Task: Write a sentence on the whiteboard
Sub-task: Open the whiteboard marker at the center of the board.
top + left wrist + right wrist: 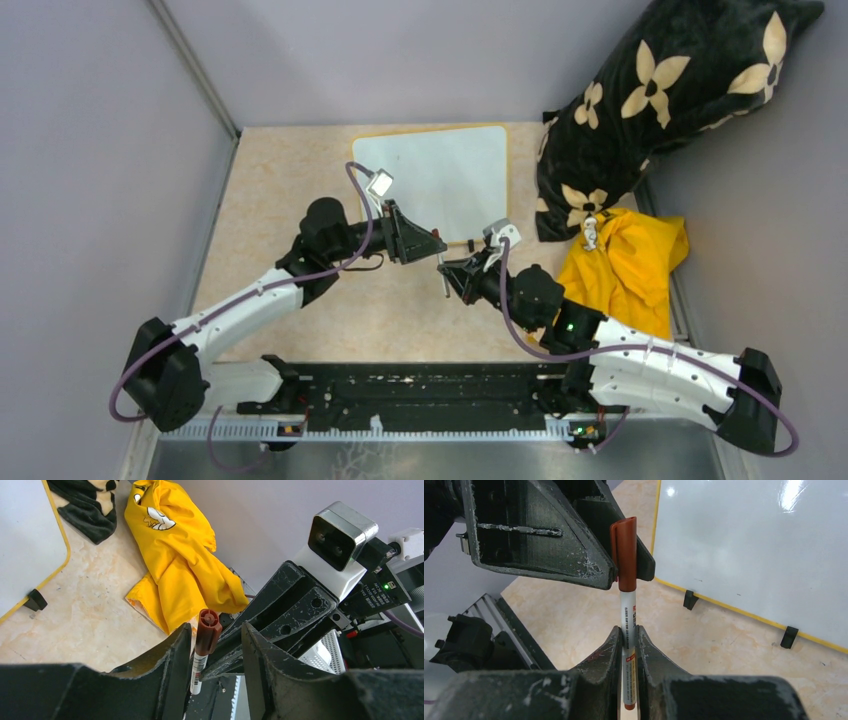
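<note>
On the desk (260,200), left to right, you have: left pincer (440,244), fingers apart, the marker's brown cap (207,625) standing between them; marker (628,605); right pincer (446,271), clamped on the marker's white barrel; whiteboard (440,175), lying flat at the far edge, just beyond both pincers; yellow cloth (625,270).

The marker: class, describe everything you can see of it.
The marker has a white plastic-looking barrel with small print, a reddish-brown cap on, and a matching end plug. It is held off the table, the right claw shut on its barrel, the left claw open around its cap.
</note>
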Available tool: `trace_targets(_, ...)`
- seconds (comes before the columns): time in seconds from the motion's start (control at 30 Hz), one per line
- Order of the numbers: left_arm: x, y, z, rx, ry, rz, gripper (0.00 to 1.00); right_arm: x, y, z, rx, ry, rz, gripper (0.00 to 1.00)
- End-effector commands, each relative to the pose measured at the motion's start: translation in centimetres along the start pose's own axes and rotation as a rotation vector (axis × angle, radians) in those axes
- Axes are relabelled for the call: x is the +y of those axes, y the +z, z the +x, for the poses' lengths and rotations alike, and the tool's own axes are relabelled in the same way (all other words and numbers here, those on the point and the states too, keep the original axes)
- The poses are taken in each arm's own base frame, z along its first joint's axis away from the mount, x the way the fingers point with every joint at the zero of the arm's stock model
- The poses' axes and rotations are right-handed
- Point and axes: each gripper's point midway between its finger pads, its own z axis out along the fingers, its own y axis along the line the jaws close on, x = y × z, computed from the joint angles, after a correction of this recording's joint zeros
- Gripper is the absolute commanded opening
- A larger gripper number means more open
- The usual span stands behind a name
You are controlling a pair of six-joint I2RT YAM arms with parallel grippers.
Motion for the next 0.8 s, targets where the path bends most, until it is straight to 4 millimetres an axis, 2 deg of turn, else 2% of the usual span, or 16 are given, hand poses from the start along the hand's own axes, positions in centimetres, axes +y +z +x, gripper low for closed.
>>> trace_targets(0.0,-0.3,0.0,0.3,0.003,0.009,0.026,0.47,1.5,0.2,-3.6,-0.093,0.019,-0.046,0.0)
trace_targets(0.17,-0.4,-0.1,0.1,-0.012,0.024,0.024,0.32,1.5,0.2,-3.4,-0.085,0.02,-0.048,0.0)
trace_targets(0.33,-0.4,-0.3,-0.2,-0.03,0.049,0.023,0.03,1.9,0.2,-3.5,-0.079,0.037,-0.061,0.0)
trace_targets(0.4,-0.6,-0.5,-0.5,-0.049,0.058,0.02,0.0,2.2,0.2,-3.9,-0.082,0.063,-0.067,0.0)
trace_targets(0.5,-1.3,-1.2,-1.2,-0.099,0.065,0.025,0.0,2.7,0.0,-4.9,-0.105,0.133,-0.075,0.34)
trace_targets(0.57,-1.9,-1.7,-1.6,-0.132,0.072,0.035,0.0,3.1,0.0,-5.5,-0.119,0.175,-0.092,0.48)
trace_targets(0.63,-2.4,-2.3,-2.0,-0.16,0.07,0.041,0.0,3.8,0.0,-6.0,-0.119,0.219,-0.124,0.54)
trace_targets(0.77,-3.4,-3.1,-2.4,-0.197,0.071,0.059,0.0,5.2,0.3,-6.6,-0.101,0.278,-0.214,0.58)
